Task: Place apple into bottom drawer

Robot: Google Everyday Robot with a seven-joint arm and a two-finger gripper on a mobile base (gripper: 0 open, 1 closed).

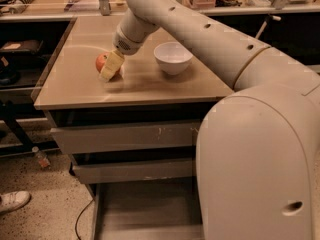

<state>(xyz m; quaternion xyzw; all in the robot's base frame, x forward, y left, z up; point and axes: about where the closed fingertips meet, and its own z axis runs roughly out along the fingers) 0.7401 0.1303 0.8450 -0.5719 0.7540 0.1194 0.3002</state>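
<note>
The gripper (pixel 110 69) was down on the left half of the tan tabletop (pixel 150 86), right at the apple (pixel 101 62). Its pale yellowish tip lay across the apple's right side and hid that part of the fruit. Only the red-orange left portion of the apple showed. Whether the gripper was clamped on the apple or merely against it could not be told from this view. The apple sat low at the tabletop, well away from the drawers beneath.

The white arm (pixel 200 31) reached in from the upper right and crossed above the white bowl (pixel 173 57). The bowl stood upright on the tabletop to the right of the apple, near it but apart from it. The robot's large white body (pixel 255 169) filled the lower right and covered the right ends of the drawers.

Under the tabletop, the top drawer (pixel 125 136) and the middle drawer (pixel 135 170) showed grey fronts with pale scratches. The bottom drawer (pixel 145 214) stood pulled out toward the camera, and its flat grey floor was visible.

On the speckled floor to the left lay a white shoe (pixel 12 201), and a dark cable (pixel 82 219) curled just beside the drawer's left wall. A small bottle-like object (pixel 41 157) lay near the table leg, too small to identify.
</note>
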